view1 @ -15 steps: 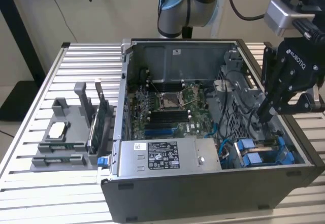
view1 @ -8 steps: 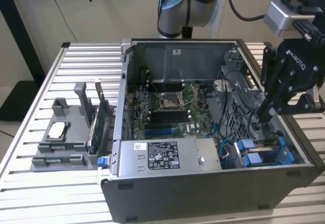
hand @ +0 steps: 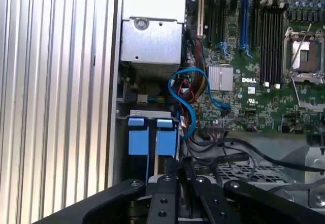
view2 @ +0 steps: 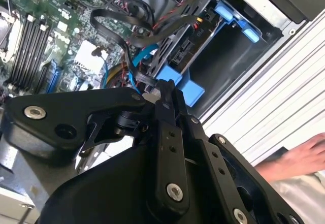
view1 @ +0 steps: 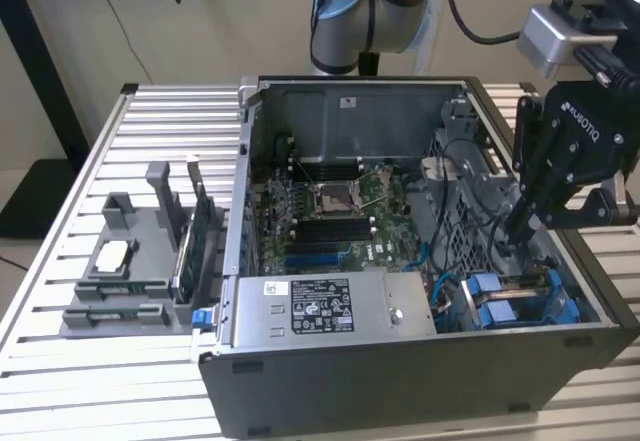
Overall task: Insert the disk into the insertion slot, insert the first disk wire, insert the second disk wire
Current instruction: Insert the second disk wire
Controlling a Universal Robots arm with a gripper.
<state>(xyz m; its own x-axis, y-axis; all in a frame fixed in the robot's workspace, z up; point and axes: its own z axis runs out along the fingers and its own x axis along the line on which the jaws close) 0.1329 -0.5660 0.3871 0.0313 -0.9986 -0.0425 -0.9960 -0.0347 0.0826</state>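
Observation:
The disk [view1: 510,299] lies in the insertion slot at the case's front corner on the exterior view's right; mostly its blue carrier tabs [hand: 152,136] show, its body largely hidden. My gripper [view1: 515,229] reaches down into the case just above that bay. In the second wrist view the fingertips [view2: 163,88] are pressed together on the end of a black flat disk wire [view2: 124,51], right beside a blue carrier tab [view2: 177,79]. In the first wrist view the gripper [hand: 175,169] stands next to the blue tabs, with black wires [hand: 223,158] running up to it.
The grey labelled power-supply box [view1: 320,306] sits beside the bay. The motherboard [view1: 330,211] and blue cables [hand: 185,99] lie behind. A grey parts fixture [view1: 130,276] stands on the slatted table at the exterior view's left. A person's hand [view2: 299,155] rests outside the case.

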